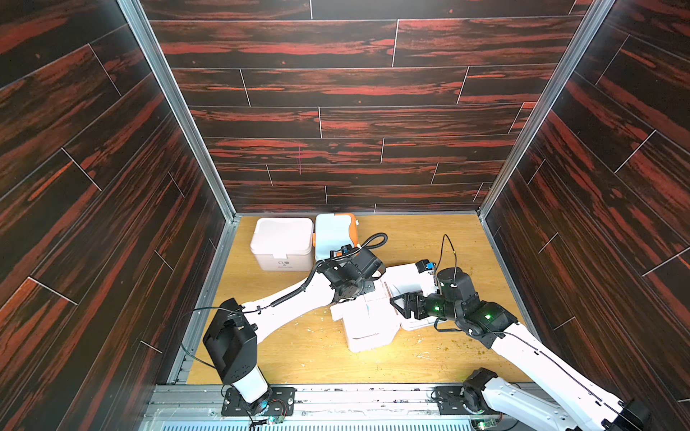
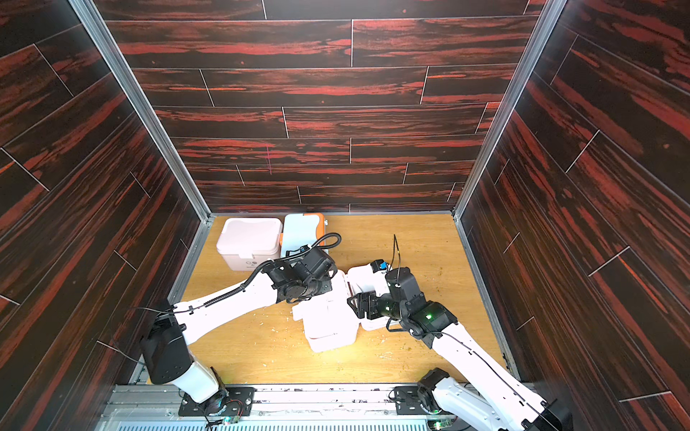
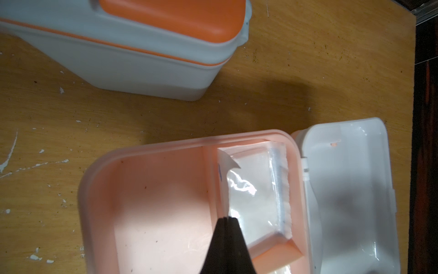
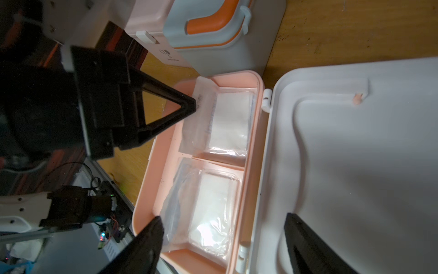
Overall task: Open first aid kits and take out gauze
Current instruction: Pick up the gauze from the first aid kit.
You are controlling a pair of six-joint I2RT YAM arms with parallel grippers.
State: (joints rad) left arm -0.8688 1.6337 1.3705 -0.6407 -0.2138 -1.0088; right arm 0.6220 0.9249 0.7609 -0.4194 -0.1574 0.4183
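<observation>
table [image 1: 317,365]: light wood, white flecks | walls [image 1: 354,123]: dark red wood-grain | corner posts [image 1: 179,108]: metal

Dim, soft wrist views with glare on the gauze [image 3: 241,187] wrapper; top views bow at edges.

We found the open kit [image 3: 189,141] mid-table. Its lid [image 4: 355,166] lay open on the hinge side, and the blue-white kit [image 1: 334,229] and closed pink kit [image 1: 282,242] stood behind-left. The left gripper [image 3: 228,219], pinched on a gauze packet [image 3: 251,189], filled the back small compartment, and the right gripper [image 4: 222,216] gaped over the front one. The large compartment and the table [image 1: 429,239] at back right lay free.
</observation>
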